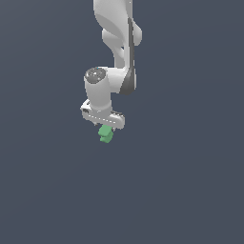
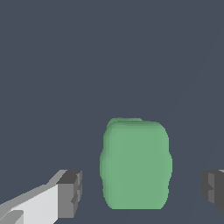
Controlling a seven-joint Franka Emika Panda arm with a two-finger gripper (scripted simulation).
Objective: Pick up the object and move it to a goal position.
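The white arm (image 1: 116,43) is seen dropping in from the top centre of the exterior view, its wrist bent so that the gripper (image 1: 108,128) is pointed downward just above the middle of the frame. Directly beneath the gripper body, the green block (image 1: 106,134) is found, a small faceted shape, its upper part hidden behind the hand. Whether it is resting on the dark grey surface (image 1: 190,190) or is lifted off it cannot be told from this angle.

In the wrist view, the block (image 2: 134,164) is shown large in the lower middle of the frame, pale green and slightly bulging at its sides. The gripper (image 2: 142,190) is spread wide: one grey fingertip pad (image 2: 70,192) is seen at the lower left on its white finger, the other pad (image 2: 213,190) at the lower right edge. The block is placed between them, nearer to the lower-left pad. A clear gap of dark background is left on either side, so nothing is being touched and nothing is held. The rest of both frames is filled by the plain grey ground.
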